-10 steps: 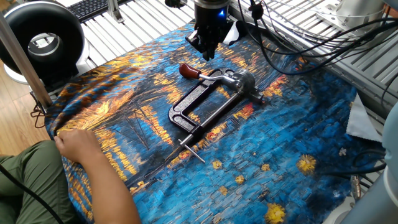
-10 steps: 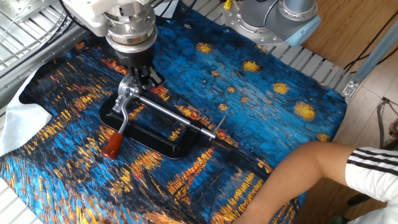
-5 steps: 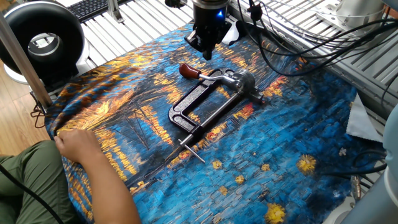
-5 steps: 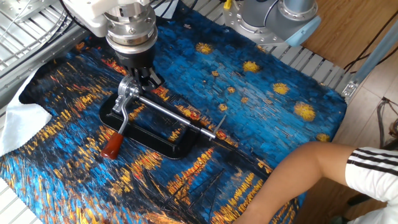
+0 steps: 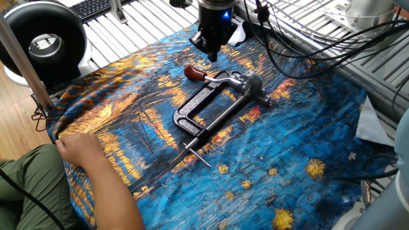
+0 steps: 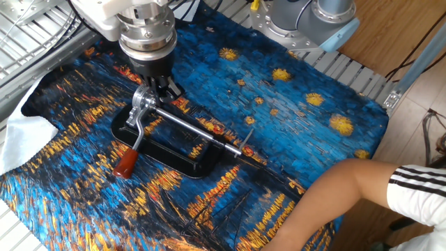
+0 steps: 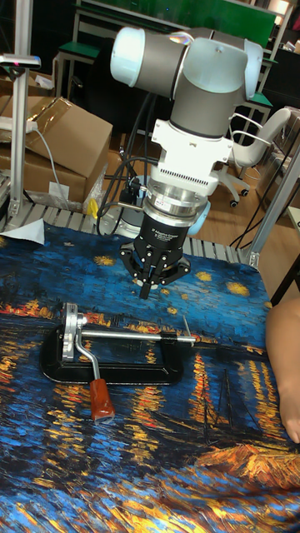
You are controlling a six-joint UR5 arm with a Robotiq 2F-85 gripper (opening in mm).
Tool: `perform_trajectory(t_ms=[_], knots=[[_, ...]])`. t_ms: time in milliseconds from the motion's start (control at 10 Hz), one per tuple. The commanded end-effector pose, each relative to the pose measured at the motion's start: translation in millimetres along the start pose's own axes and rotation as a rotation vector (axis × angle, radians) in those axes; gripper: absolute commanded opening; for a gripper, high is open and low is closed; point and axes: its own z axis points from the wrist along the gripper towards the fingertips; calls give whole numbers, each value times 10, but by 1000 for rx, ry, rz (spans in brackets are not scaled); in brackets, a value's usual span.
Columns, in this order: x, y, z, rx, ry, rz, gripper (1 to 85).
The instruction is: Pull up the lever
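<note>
- A short silver metal lever with a reddish-brown rounded knob handle lies flat at the left of the tall fixed view, its knob pointing toward the near edge; its far end hinges on a grey metal head.
- That head caps the left end of a long black C-shaped clamp frame, smooth and dark, lying flat on the cloth.
- A thin silver screw rod with a small crossbar runs rightward along the frame from the head.
- All of it rests on a wrinkled cloth printed with thick blue and orange-yellow brush strokes, which covers the worktop.
- The black three-finger gripper, under a ribbed silver wrist ring, hangs straight down from the grey-and-pale-blue arm, above and behind the clamp, right of the head.
- Its jaws look drawn close together and hold nothing; they touch neither lever nor clamp.
- At the right edge, a bare forearm rests on the cloth.
</note>
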Motion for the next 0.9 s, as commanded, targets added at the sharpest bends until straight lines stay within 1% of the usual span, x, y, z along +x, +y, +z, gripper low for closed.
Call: perform_trajectory(t_ms=[0,200,600,700,800], knots=[[-6,40,13,-26,-11,7,10],[-15,62,15,-34,-13,17,10],[-12,50,15,-29,-12,9,10],[-32,48,15,-28,-20,-2,10],[-108,0,13,-9,-49,-48,10]])
